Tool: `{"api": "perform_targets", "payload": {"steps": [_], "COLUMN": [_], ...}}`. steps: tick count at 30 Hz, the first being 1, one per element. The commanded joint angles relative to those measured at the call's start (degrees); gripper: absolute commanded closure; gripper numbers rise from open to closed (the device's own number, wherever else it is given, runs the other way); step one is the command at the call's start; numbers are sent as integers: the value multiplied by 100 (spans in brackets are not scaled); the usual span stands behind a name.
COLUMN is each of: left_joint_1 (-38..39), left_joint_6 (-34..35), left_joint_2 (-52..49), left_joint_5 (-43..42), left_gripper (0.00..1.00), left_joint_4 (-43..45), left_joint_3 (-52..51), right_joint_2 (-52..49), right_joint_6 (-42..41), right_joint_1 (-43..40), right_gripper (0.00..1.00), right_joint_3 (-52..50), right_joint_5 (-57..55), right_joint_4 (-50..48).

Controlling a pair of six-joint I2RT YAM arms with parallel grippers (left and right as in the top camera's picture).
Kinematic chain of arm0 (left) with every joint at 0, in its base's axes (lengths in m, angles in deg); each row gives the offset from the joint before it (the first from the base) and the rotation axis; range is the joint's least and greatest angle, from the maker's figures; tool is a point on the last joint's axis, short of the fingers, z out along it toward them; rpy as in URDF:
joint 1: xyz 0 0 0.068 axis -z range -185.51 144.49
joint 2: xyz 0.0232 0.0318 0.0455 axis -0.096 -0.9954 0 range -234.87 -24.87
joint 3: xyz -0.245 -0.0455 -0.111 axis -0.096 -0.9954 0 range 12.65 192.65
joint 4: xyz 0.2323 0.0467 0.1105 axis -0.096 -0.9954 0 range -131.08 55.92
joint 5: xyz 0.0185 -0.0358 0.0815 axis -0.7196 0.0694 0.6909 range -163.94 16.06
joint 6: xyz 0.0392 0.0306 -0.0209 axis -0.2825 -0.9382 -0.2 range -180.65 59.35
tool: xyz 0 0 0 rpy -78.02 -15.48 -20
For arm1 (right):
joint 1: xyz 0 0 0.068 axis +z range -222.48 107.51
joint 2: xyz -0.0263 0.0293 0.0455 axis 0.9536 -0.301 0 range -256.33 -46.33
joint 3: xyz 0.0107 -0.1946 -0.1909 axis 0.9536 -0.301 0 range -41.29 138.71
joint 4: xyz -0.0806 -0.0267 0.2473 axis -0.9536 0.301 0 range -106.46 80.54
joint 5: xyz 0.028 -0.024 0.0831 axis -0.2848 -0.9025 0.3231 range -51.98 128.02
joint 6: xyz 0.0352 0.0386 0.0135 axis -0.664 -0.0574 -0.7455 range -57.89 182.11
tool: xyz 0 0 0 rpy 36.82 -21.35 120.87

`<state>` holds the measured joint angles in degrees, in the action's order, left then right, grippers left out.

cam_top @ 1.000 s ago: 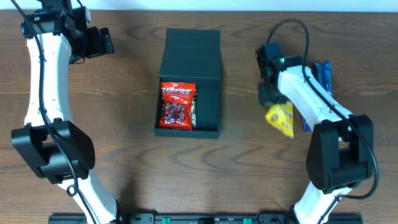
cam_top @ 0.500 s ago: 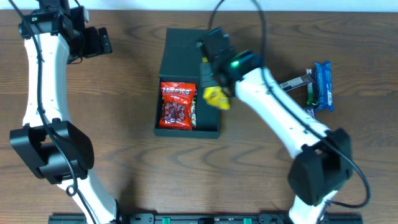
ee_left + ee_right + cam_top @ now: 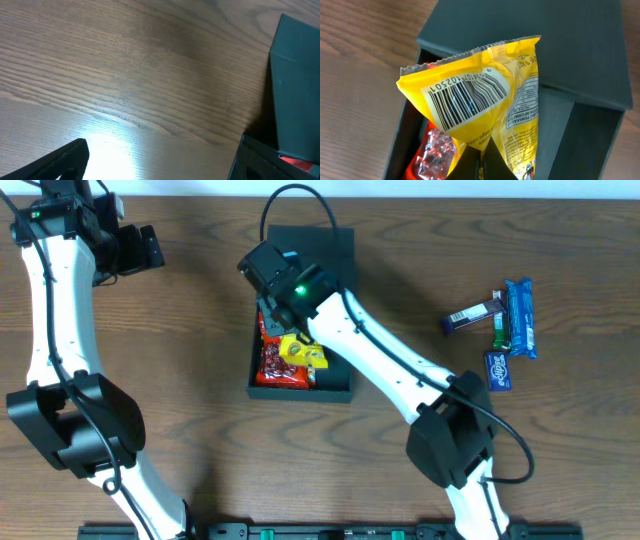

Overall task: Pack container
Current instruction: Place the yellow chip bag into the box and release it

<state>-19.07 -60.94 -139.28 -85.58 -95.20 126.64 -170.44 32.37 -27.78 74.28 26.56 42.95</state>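
The dark teal container (image 3: 340, 385) lies open at the table's middle, its flap lid (image 3: 330, 245) laid back. A red snack packet (image 3: 272, 365) lies inside. My right gripper (image 3: 290, 330) is shut on a yellow snack packet (image 3: 303, 351) and holds it over the container's open tray. In the right wrist view the yellow packet (image 3: 480, 105) hangs from the shut jaws (image 3: 480, 162) above the red packet (image 3: 432, 155) and the container wall (image 3: 560, 125). My left gripper (image 3: 135, 248) is at the far left, open and empty; its view shows the container's edge (image 3: 297, 85).
Several blue and dark snack packets lie on the wooden table at the right: a blue bar (image 3: 518, 315), a dark bar (image 3: 472, 312) and a small blue packet (image 3: 497, 369).
My right arm has swung left from the right-side packets, carrying the yellow packet across to above the container's tray. The left arm shifted slightly left.
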Motion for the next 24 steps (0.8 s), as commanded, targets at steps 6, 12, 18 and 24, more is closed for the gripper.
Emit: {"api": "perform_targets", "payload": {"steps": [6,12,18,24], "left_joint_1": [0,0,0,0], "left_joint_6": [-76,-44,-33,-35], "left_joint_2": [127,127,127,127], "left_joint_5": [-72,-70,-70,-70], "left_gripper": [5,5,5,5], "left_joint_4": [-17,-83,-125,-131], "left_joint_3": [-26,-26,-26,-26], "right_joint_2": [-269,-498,-682,-660], "right_joint_6": [-743,-1191,-1176,-833], "right_joint_1": [332,330,339,337], "right_gripper": [98,98,99,43], "right_joint_3": [170,170,170,181], "right_joint_5": [-400,-398,-352,-310], "right_joint_4": [284,162,-247,-278]}}
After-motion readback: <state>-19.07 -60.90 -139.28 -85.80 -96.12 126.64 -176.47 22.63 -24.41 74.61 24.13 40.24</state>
